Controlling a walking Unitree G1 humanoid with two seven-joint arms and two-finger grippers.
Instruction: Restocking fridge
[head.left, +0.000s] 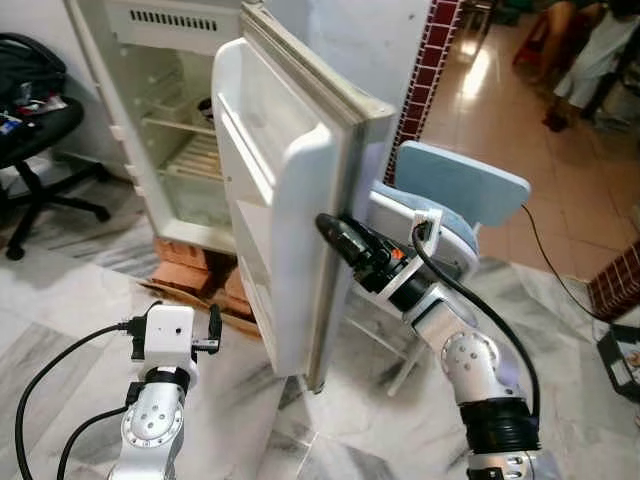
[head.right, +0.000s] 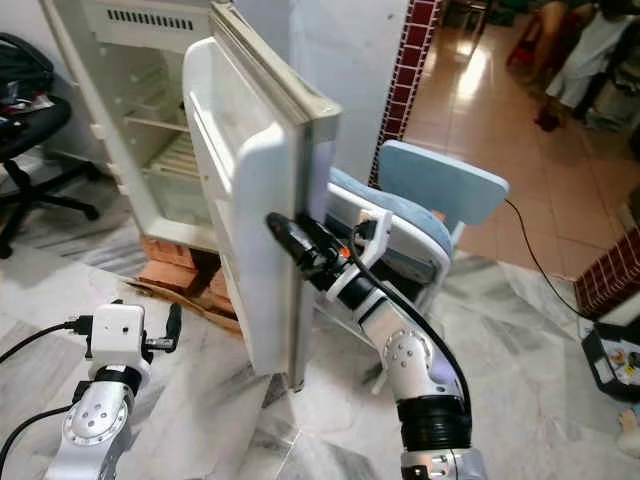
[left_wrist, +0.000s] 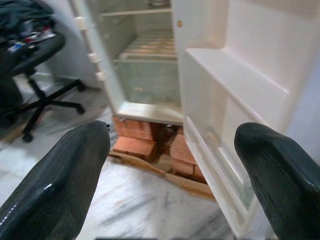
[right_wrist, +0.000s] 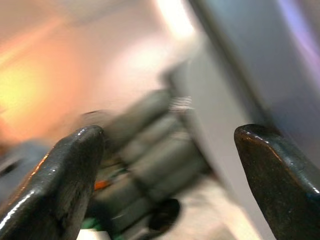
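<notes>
Far to my left, a black office chair (head.left: 35, 130) stands on the marble floor (head.left: 90, 300). Next comes the white fridge (head.left: 165, 120), its cabinet open and resting on red bricks (head.left: 185, 265), with wire shelves inside. Low before it my left gripper (left_wrist: 172, 165) hangs with its fingers spread wide, holding nothing. The fridge door (head.left: 285, 200) swings out toward me. Against the door's outer edge sits my right gripper (head.left: 335, 235), its black fingers (right_wrist: 272, 170) apart in the wrist view, nothing between them. Just behind that arm is a light blue chair (head.left: 460, 190). Farther right, a person (head.left: 590, 50) sits on the tiled floor beyond.
</notes>
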